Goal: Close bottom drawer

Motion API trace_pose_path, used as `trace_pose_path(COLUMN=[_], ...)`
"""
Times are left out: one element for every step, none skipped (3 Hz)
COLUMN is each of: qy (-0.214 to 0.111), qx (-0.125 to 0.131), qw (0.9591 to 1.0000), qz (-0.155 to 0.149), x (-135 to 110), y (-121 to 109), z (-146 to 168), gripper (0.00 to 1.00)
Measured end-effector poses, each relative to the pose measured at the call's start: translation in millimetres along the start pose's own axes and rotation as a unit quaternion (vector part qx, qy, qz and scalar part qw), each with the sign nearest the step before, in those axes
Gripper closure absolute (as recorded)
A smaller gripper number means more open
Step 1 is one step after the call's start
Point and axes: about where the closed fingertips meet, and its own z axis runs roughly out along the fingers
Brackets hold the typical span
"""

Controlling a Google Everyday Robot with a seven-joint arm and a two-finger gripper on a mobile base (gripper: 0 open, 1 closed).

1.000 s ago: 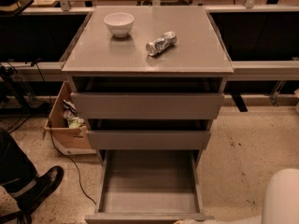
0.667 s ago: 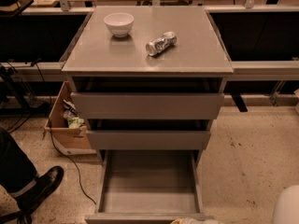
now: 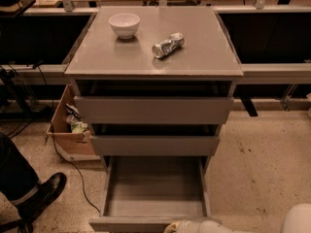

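Observation:
The bottom drawer (image 3: 154,191) is the lowest of the grey cabinet's three drawers. It is pulled far out towards me, and its shallow tray is empty. Its flat front edge (image 3: 129,224) lies at the bottom of the view. My gripper (image 3: 187,226) shows only as a pale shape at the bottom edge, right at the right half of the drawer's front. The white arm (image 3: 297,219) runs off to the lower right. The middle drawer (image 3: 154,144) and the top drawer (image 3: 153,109) stand slightly out.
A white bowl (image 3: 124,24) and a crushed can (image 3: 168,44) lie on the cabinet top (image 3: 204,57). A cardboard box (image 3: 70,130) with rubbish stands left of the cabinet. A person's leg and black shoe (image 3: 41,194) are at the lower left, with a cable on the floor.
The white arm at the lower right has sunk lower in the view. A pale part of it now shows at the drawer's front edge. The drawer has moved slightly in.

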Motion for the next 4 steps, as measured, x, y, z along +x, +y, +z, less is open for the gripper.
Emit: trace_pose_path(qy=[-0.009,-0.025,-0.036,-0.067], qx=[-0.006,-0.017,-0.022,-0.033], qw=[0.9999,0.9988,0.9974,0.9912], qz=[-0.012,-0.039,-0.058,-0.11], x=[-7,-26,-41,-86], y=[-5,-18,-25,-45], z=[12,37,49,80], gripper=[1.0,1.0,1.0,1.0])
